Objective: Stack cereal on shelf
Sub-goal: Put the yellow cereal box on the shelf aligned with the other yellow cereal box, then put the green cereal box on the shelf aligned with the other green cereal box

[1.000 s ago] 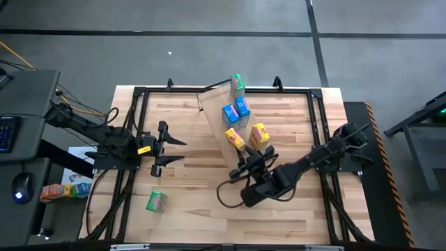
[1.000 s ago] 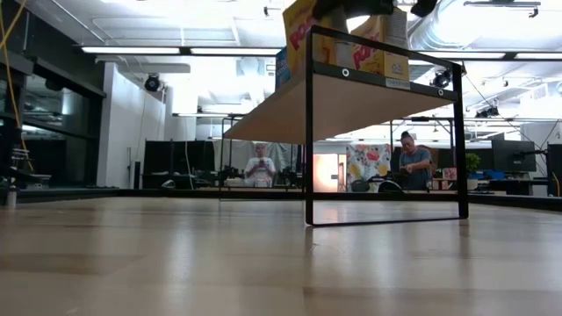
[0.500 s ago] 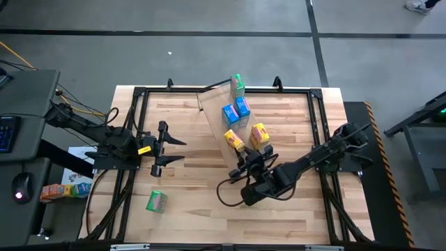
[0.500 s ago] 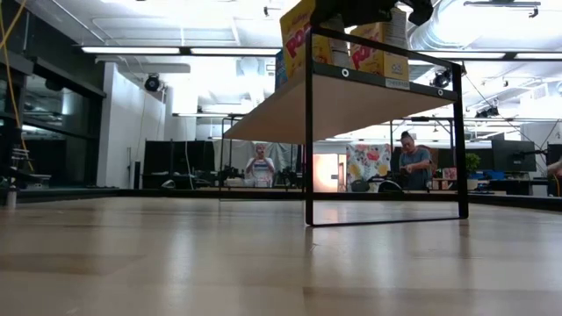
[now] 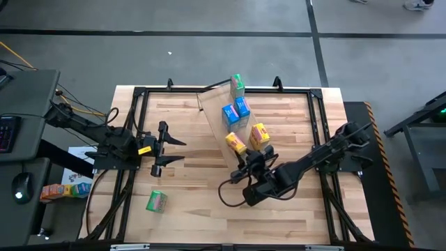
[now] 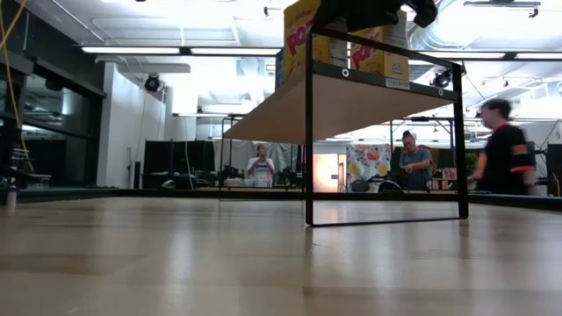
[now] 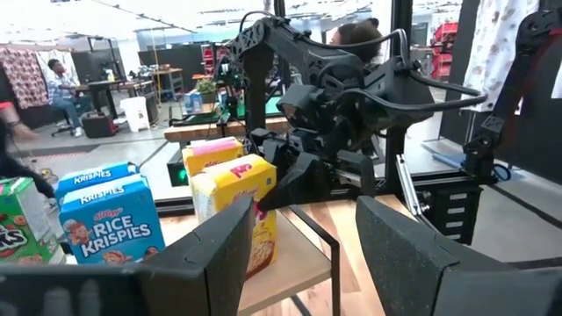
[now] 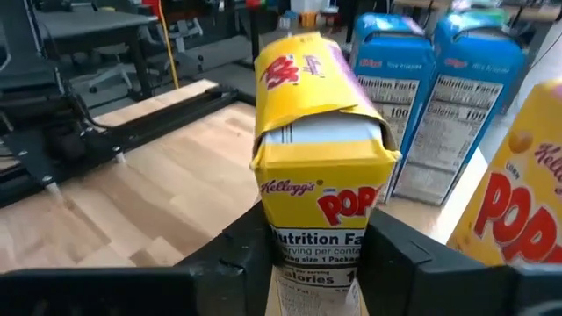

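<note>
Yellow cereal box [image 8: 321,175] is sitting clamped between your right gripper [image 5: 245,162] fingers, at shelf's [image 5: 221,129] near end, just left of second yellow box [image 5: 260,134]. Two blue boxes [image 5: 235,111] are standing farther along shelf, green box [image 5: 237,85] at far end. Your left gripper [image 5: 171,149] is waiting left of shelf, fingers spread, nothing held. Second green box [image 5: 156,201] is lying on table [image 5: 195,223] near left.

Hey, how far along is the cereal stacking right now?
Four boxes stand on the shelf: one green box, two blue boxes, one yellow box. The right gripper holds the second yellow box at the shelf. The last green box lies on the table, near the idle left gripper.
</note>
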`<act>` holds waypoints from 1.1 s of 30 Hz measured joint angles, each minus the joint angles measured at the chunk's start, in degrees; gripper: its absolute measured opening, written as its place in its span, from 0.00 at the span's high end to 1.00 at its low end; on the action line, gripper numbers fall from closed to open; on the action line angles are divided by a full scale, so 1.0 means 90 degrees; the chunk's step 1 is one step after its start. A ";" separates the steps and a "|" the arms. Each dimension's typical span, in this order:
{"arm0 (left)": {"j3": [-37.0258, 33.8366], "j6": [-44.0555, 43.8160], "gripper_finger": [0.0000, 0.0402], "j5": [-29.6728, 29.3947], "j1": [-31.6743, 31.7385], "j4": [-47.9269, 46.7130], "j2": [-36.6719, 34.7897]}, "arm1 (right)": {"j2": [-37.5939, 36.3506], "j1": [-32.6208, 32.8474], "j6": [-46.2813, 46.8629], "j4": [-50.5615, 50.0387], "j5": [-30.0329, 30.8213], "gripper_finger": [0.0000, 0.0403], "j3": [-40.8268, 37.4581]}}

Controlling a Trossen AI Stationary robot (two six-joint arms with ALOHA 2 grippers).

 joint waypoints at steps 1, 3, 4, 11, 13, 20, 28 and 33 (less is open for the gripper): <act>0.0001 -0.0036 0.52 0.0000 0.0002 -0.0012 0.0000 | -0.0040 0.0019 0.0065 -0.0065 -0.0061 0.67 -0.0005; 0.0001 -0.0098 0.52 0.0000 0.0002 -0.0021 0.0005 | -0.0122 0.0045 0.0082 -0.0141 -0.0187 0.63 -0.0010; 0.0001 -0.0098 0.52 0.0000 0.0002 -0.0032 0.0007 | -0.0156 0.0063 0.0082 -0.0171 -0.0244 0.61 -0.0012; 0.0001 -0.0091 0.52 0.0000 0.0002 -0.0046 0.0007 | -0.0501 0.0126 -0.0086 -0.0359 -0.0830 0.49 -0.0014; 0.0001 -0.0088 0.52 0.0000 0.0002 -0.0053 0.0007 | -0.0627 0.0126 -0.0124 -0.0392 -0.1057 0.48 -0.0014; 0.0001 -0.0082 0.52 0.0000 0.0002 -0.0144 0.0007 | -0.1279 0.0126 -0.0659 -0.0423 -0.2302 0.49 -0.0012; 0.0001 -0.0074 0.52 -0.0010 0.0002 -0.0171 0.0007 | -0.2131 0.0126 -0.1321 -0.0518 -0.2666 0.57 -0.0012; 0.0001 0.0105 0.52 -0.0016 0.0002 -0.0293 0.0007 | -0.2205 0.0105 -0.1975 -0.0555 -0.1957 0.63 -0.0012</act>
